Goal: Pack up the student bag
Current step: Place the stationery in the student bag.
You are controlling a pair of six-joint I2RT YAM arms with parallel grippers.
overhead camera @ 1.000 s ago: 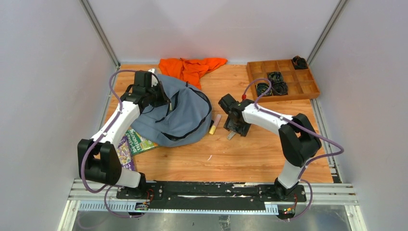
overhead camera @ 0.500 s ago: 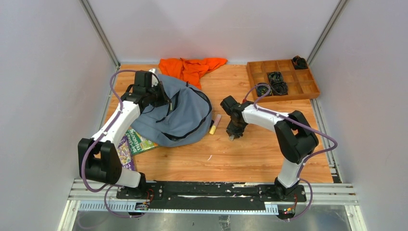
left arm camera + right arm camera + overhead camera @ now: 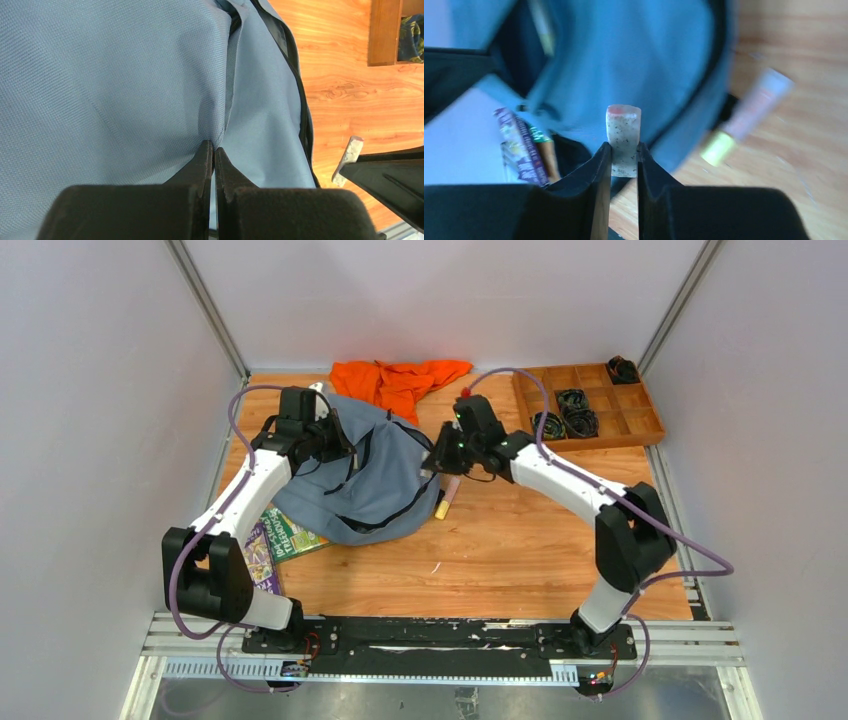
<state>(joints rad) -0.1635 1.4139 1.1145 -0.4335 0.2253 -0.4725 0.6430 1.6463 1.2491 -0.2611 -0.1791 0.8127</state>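
The bag (image 3: pixel 375 475) slumps on the left of the tabletop (image 3: pixel 520 550), and the left jaws are pinched tight on a fold of its fabric at the far-left side. Books (image 3: pixel 285 538) poke out from under its near edge and a marker (image 3: pixel 447 495) lies just beside it, both apparently unpacked, so most of the job looks undone. The right jaws, nearly closed, clamp a small speckled block (image 3: pixel 623 137) right at the bag's right edge, seemingly next to go in.
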